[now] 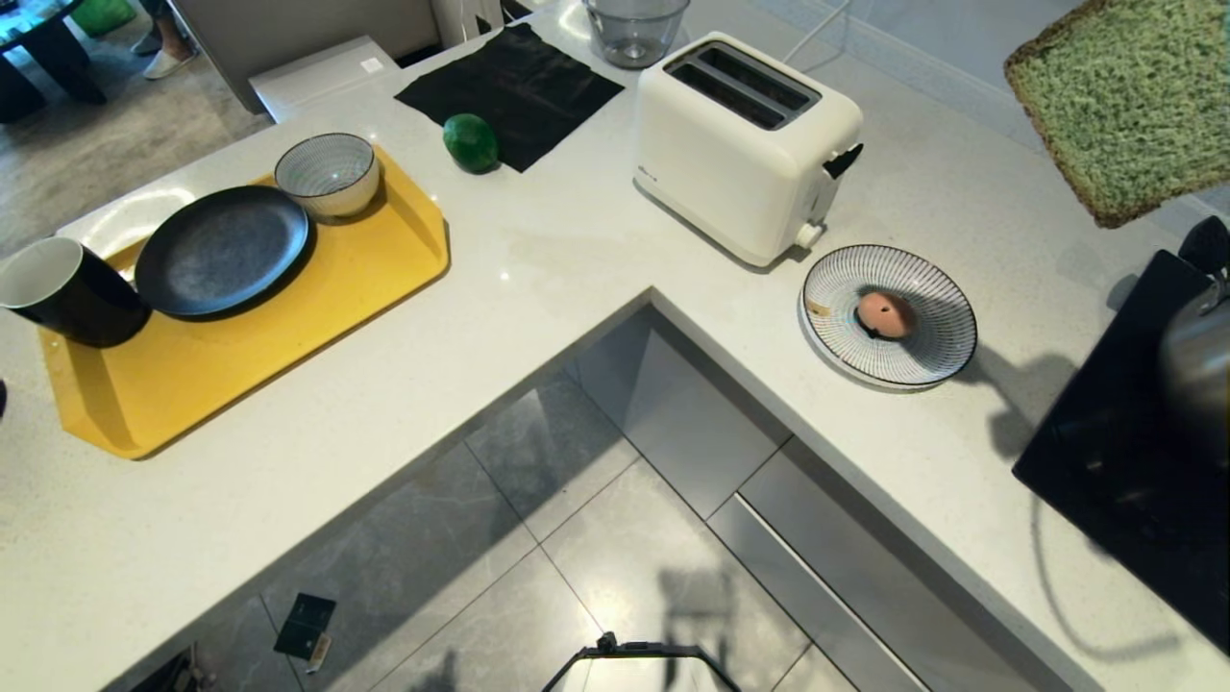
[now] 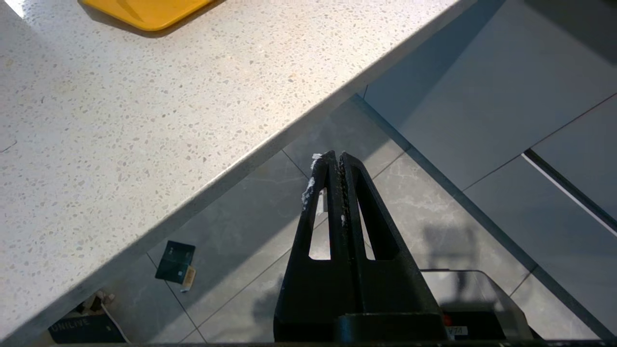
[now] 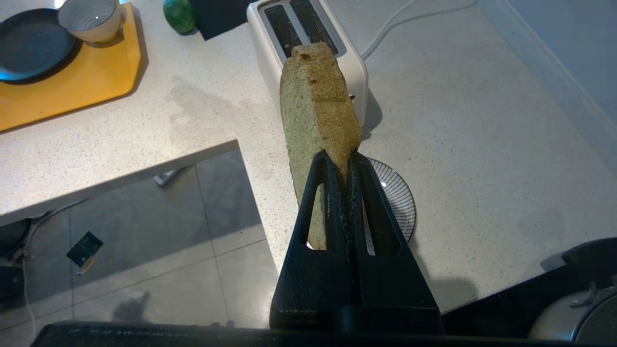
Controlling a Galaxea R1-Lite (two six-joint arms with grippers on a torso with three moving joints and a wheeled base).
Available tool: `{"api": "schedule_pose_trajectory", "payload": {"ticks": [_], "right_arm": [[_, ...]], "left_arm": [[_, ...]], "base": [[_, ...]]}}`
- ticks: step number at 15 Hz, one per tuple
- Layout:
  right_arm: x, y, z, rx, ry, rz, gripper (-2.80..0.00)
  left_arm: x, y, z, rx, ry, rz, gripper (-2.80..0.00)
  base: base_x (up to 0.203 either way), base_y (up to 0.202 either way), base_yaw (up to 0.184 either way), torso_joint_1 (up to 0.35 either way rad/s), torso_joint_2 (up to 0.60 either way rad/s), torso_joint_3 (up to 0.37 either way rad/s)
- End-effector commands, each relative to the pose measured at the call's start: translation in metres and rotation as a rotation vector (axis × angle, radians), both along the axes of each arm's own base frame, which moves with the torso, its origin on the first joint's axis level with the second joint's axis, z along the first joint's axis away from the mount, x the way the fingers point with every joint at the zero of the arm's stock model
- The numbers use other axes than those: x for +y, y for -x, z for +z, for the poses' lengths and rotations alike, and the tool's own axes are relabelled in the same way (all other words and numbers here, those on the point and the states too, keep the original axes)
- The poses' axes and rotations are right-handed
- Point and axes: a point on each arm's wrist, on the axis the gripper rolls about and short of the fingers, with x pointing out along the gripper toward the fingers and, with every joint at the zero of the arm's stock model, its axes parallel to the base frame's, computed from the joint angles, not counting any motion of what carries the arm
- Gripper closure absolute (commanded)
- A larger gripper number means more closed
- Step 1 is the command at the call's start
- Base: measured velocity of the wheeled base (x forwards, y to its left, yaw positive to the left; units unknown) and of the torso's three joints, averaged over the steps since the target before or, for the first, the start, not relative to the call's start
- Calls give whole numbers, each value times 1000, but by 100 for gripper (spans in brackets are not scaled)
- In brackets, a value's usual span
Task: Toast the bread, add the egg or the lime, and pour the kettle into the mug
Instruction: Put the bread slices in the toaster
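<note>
My right gripper (image 3: 341, 161) is shut on a lower corner of the bread (image 3: 318, 111), a thick pale green slice held upright above the counter, short of the white toaster (image 3: 308, 29). In the head view the bread (image 1: 1129, 106) hangs at the top right, with the toaster (image 1: 745, 144) and its empty slots to its left. The egg (image 1: 884, 313) lies on a striped plate (image 1: 937, 288). The lime (image 1: 470, 142) sits by a black cloth. The black mug (image 1: 62, 293) stands at the far left. The kettle (image 1: 1196, 360) is cut off at the right edge. My left gripper (image 2: 336, 156) is shut and empty over the floor.
A yellow tray (image 1: 288, 317) carries a dark plate (image 1: 221, 250) and a striped bowl (image 1: 327, 175). A glass bowl (image 1: 634, 29) stands behind the toaster. A black hob (image 1: 1124, 461) lies at the right. The L-shaped counter (image 1: 538, 259) wraps round an open floor corner.
</note>
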Motion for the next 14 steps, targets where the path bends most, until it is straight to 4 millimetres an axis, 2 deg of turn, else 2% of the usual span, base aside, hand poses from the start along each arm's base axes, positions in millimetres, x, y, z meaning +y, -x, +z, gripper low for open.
{"api": "schedule_pose_trajectory", "payload": {"ticks": [1,7,12,14], "right_arm": [[3,-6,0,8,9,2,0],[4,-8,1,6,19,2,0],[5,-11,4,5,14,2,0],[9,-19,4,16,21,2,0]], "left_arm": [[0,-1,-4,15,1,1,0],[0,-1,-4,15,1,2,0],[0,-1,-4,15,0,1,0],[0,-1,-4,15,0,1,0]], "base": [[0,0,0,69,-145,-68],[0,0,0,86,-158,-75],[0,0,0,1,-6,1],[0,0,0,0,0,0]]}}
